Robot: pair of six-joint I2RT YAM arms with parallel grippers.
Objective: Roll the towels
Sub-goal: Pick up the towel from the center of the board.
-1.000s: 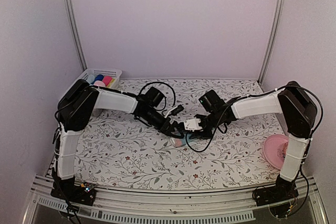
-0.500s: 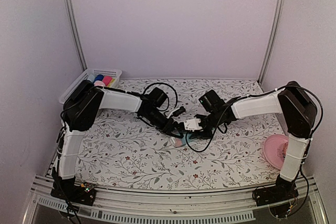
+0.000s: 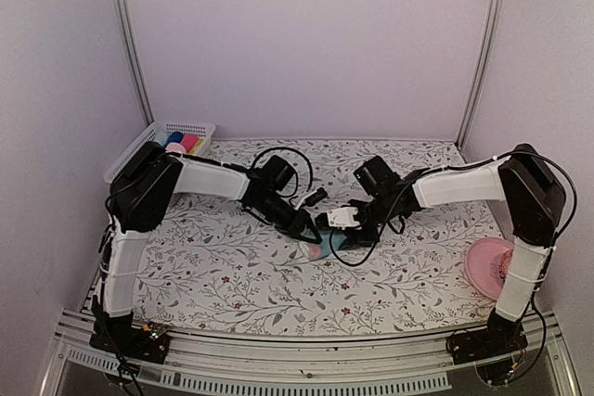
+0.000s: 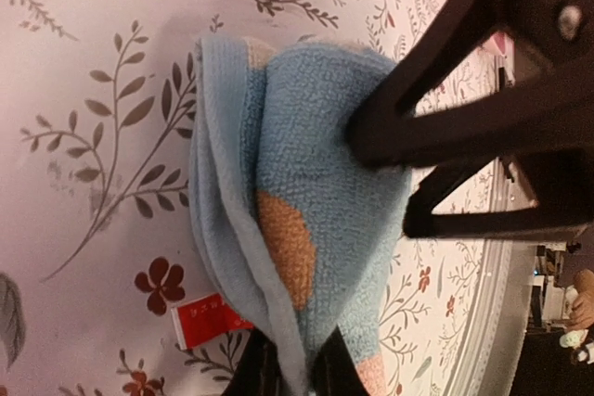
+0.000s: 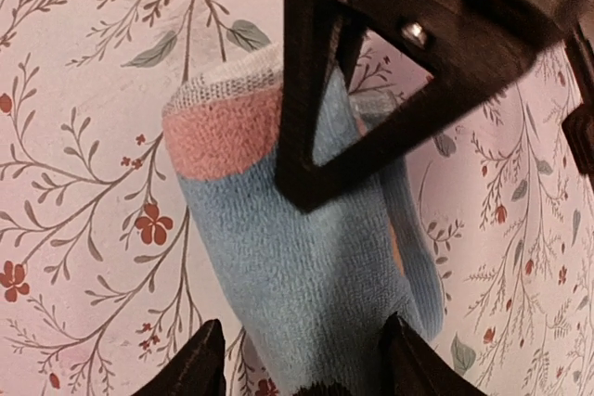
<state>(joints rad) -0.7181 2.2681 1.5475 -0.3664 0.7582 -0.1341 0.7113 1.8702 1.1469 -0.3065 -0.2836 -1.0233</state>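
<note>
Reaching inward, left hand [image 4: 295, 370] pinches blue towel [image 4: 306, 183]; right hand [image 5: 302, 345] straddles it, open

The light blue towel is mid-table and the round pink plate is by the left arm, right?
No. The round pink plate lies by the right arm, as the top external view shows. The soft light blue cloth towel is in the middle of the floral-patterned table.
</note>
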